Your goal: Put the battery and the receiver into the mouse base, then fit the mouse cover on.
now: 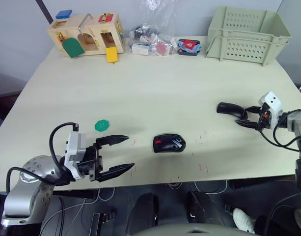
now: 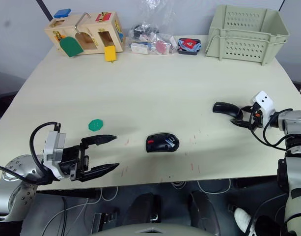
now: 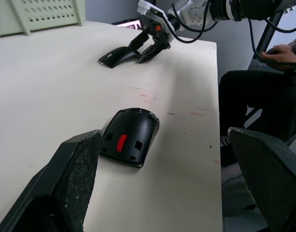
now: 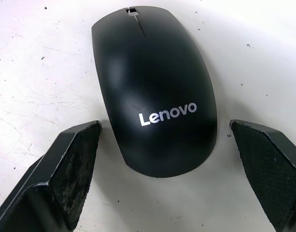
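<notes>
The mouse base (image 1: 169, 143), a black oval body with red and small white parts showing, lies near the table's front edge, at the middle. My left gripper (image 1: 129, 153) is open to its left, a hand's width away, with its fingers pointing at the base (image 3: 131, 135). The glossy black mouse cover (image 1: 231, 109) lies flat on the right side of the table. My right gripper (image 1: 242, 117) is open at its right end. In the right wrist view, the fingers (image 4: 73, 164) stand either side of the cover (image 4: 155, 87) without touching it. The battery and the receiver are hidden.
A green disc (image 1: 102, 125) lies just beyond my left gripper. Along the far edge stand a wooden latch box (image 1: 86, 35), clear bags of small parts (image 1: 150, 42), a small black tray (image 1: 189, 46) and a pale green basket (image 1: 247, 33). A person (image 3: 263, 96) sits past the table's front edge.
</notes>
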You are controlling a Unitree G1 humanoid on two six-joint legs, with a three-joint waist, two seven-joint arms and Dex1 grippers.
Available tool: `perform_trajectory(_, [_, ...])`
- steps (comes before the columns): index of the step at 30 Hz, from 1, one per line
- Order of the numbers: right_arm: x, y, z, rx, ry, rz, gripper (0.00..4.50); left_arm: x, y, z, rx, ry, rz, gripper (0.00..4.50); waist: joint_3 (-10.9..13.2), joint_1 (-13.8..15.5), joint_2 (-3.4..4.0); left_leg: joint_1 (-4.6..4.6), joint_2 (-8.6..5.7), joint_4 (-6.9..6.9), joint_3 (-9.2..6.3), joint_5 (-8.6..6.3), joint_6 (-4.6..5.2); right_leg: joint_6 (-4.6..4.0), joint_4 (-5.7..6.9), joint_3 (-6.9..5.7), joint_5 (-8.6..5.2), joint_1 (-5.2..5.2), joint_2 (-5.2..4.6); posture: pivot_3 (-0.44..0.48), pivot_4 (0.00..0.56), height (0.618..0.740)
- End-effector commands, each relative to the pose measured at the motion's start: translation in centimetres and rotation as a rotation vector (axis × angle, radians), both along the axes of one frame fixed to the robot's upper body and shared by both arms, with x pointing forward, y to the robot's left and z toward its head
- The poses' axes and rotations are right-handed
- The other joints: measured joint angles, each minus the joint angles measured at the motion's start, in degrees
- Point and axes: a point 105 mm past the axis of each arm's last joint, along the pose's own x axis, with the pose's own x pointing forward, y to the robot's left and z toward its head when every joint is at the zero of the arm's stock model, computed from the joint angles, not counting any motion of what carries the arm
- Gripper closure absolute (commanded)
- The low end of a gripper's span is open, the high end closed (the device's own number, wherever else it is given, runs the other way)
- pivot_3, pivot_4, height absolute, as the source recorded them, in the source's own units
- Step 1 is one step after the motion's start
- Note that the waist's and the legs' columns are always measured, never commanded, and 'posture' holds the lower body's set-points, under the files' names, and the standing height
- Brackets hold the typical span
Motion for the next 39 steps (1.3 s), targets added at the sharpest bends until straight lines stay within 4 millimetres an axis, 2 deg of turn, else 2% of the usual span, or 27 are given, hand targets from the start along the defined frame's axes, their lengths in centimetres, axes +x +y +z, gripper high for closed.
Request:
perform_trajectory(1, [0.5, -0.3, 1.6, 0.004, -0.058, -0.006, 0.00, -0.2, -0.2, -0.3, 0.003, -0.021, -0.016, 0.06, 0.0, 0.0, 0.00, 0.00, 0.00, 0.00, 0.01, 0.00, 0.00, 0.00, 0.00, 0.01, 0.00, 0.00, 0.00, 0.000, 0.150, 0.740])
perform_trajectory(16, [0.6, -0.1, 1.7, 0.004, -0.068, -0.001, 0.00, 0.1, 0.2, -0.4, -0.006, -0.046, 0.008, 0.06, 0.0, 0.0, 0.00, 0.00, 0.00, 0.00, 0.00, 0.00, 0.00, 0.00, 0.00, 0.01, 0.00, 0.00, -0.01, 0.000, 0.150, 0.740])
perform_trajectory(26, [0.7, -0.1, 2.0, 0.015, -0.090, -0.003, 0.00, 0.0, 0.5, -1.4, -0.033, -0.042, 0.072, 0.06, 0.0, 0.0, 0.00, 0.00, 0.01, 0.00, 0.01, 0.00, 0.00, 0.00, 0.00, 0.01, 0.00, -0.01, -0.01, 0.000, 0.150, 0.740])
perform_trajectory(39, [0.7, 0.0, 2.1, 0.019, -0.096, 0.003, 0.00, 0.3, 0.3, -0.7, -0.061, -0.084, 0.078, 0.06, 0.0, 0.0, 0.00, 0.00, 0.01, 0.00, 0.01, 0.00, 0.00, 0.00, 0.00, 0.01, 0.00, -0.01, -0.01, 0.000, 0.150, 0.740])
